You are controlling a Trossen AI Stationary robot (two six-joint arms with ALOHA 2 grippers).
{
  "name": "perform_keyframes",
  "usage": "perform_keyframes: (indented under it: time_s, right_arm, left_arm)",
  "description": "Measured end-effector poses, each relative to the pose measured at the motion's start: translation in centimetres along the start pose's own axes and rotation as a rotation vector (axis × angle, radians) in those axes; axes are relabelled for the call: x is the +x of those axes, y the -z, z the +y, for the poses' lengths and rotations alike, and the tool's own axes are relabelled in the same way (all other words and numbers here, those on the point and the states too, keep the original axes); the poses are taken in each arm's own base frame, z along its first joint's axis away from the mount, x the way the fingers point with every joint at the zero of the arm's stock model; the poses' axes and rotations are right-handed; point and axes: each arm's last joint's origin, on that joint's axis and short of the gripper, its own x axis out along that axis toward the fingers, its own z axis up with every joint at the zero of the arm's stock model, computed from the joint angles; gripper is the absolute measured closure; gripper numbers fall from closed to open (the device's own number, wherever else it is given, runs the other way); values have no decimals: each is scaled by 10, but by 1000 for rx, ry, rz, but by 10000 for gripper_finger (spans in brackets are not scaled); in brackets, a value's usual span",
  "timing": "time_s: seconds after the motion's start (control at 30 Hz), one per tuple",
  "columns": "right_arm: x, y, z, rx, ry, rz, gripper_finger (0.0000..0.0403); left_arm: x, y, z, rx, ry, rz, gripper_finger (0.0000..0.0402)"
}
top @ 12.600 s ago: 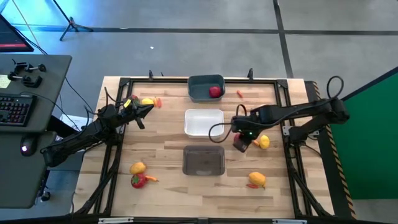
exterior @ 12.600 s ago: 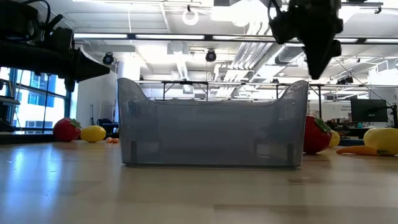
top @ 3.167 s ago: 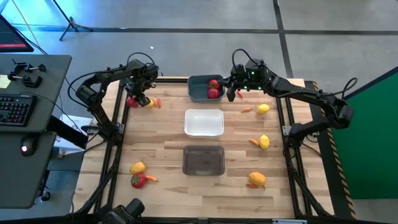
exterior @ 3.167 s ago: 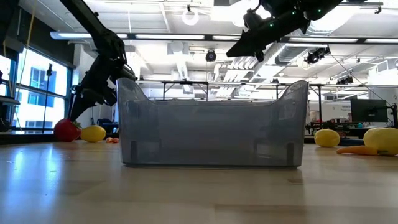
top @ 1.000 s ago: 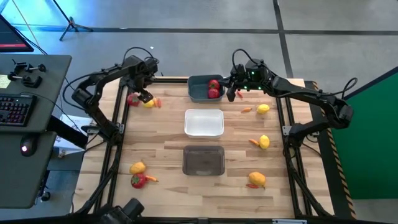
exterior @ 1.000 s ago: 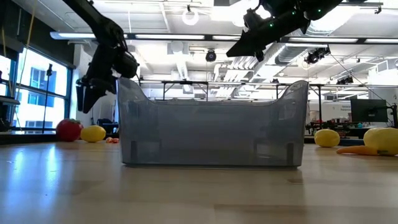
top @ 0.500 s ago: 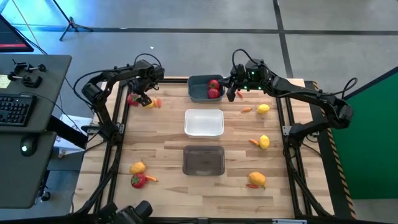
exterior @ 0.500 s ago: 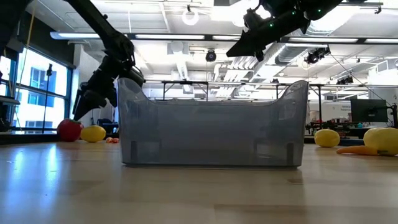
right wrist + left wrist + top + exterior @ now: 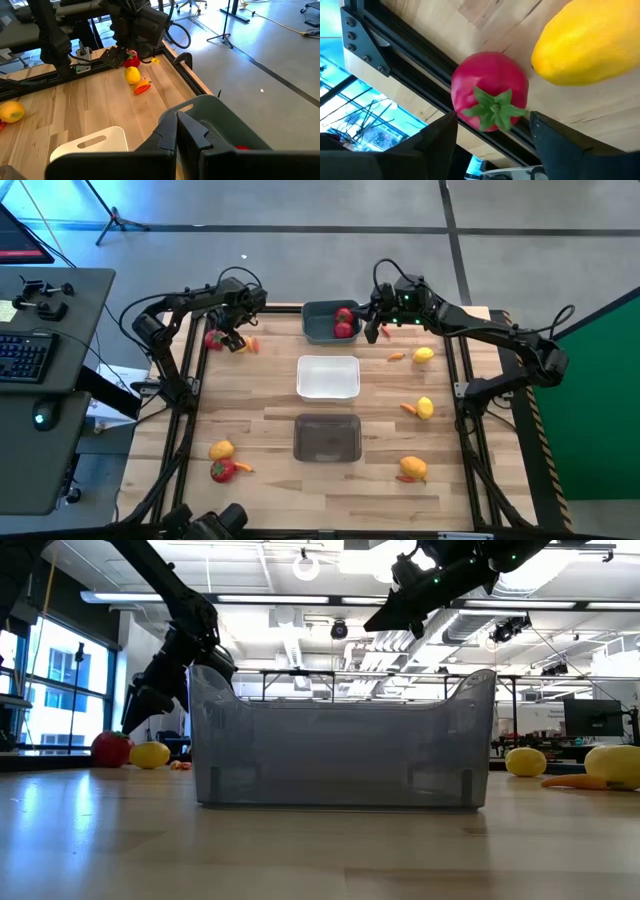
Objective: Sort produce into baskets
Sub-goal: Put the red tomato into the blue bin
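At the table's far left a red strawberry (image 9: 490, 97) with a green cap lies on the wood beside the black frame rail. A yellow lemon (image 9: 590, 45) and a small carrot (image 9: 253, 345) lie next to it. My left gripper (image 9: 490, 120) is open, coming down on the strawberry (image 9: 212, 340), one finger on either side with small gaps. My right gripper (image 9: 375, 322) is shut and hovers by the right end of the dark blue-grey basket (image 9: 322, 328), which holds two red fruits (image 9: 345, 323).
A white basket (image 9: 328, 377) and a translucent grey basket (image 9: 327, 438) stand in a row at mid-table. Lemons (image 9: 424, 354) (image 9: 425, 408) (image 9: 413, 468) and carrots (image 9: 397, 357) lie on the right. A lemon (image 9: 221, 449) and a strawberry (image 9: 222, 471) lie near left.
My left gripper has come down from above the table toward the red strawberry at the far left, tipping as it went. The strawberry and lemon have stayed where they were.
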Motion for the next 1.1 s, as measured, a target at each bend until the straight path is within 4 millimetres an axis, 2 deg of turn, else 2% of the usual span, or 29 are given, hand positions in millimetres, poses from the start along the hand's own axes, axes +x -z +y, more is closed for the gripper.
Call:
perform_keyframes:
  time_s: [0.27,0.67,0.8,1.1]
  right_arm:
    - [0,0,0,0,0,0,403]
    - [0,0,0,0,0,0,403]
    - [0,0,0,0,0,0,403]
    - [0,0,0,0,0,0,403]
  left_arm:
    - [4,-3,0,31,52,1,170]
    - [15,-11,-2,48,10,56,178]
    - [16,-11,0,41,19,59,213]
    - [17,-10,2,41,67,58,331]
